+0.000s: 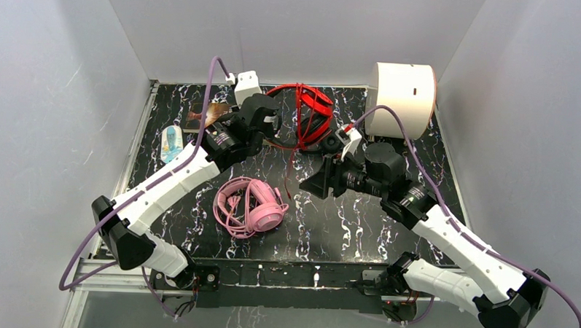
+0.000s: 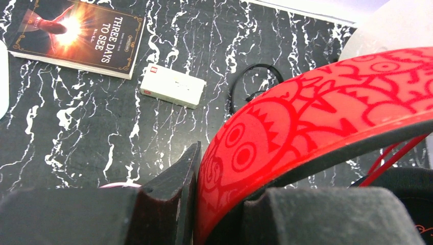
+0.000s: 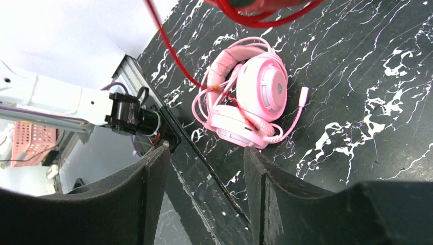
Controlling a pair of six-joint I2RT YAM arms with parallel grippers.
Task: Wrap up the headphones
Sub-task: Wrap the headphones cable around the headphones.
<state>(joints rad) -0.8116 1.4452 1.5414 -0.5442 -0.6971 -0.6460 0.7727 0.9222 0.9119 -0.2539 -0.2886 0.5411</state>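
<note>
I am squeezing the band of the red headphones (image 2: 316, 107) in my left claw (image 2: 219, 196) at twelve o'clock, my right claw (image 3: 204, 155) is hanging wide and empty, and the pink headphones (image 3: 255, 97) are lying at seven o'clock.

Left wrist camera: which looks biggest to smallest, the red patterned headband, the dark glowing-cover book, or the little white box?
1. Red patterned headband, but it is nearest the camera, so really unsure.
2. Dark book with glowing cover.
3. Little white box.
</note>
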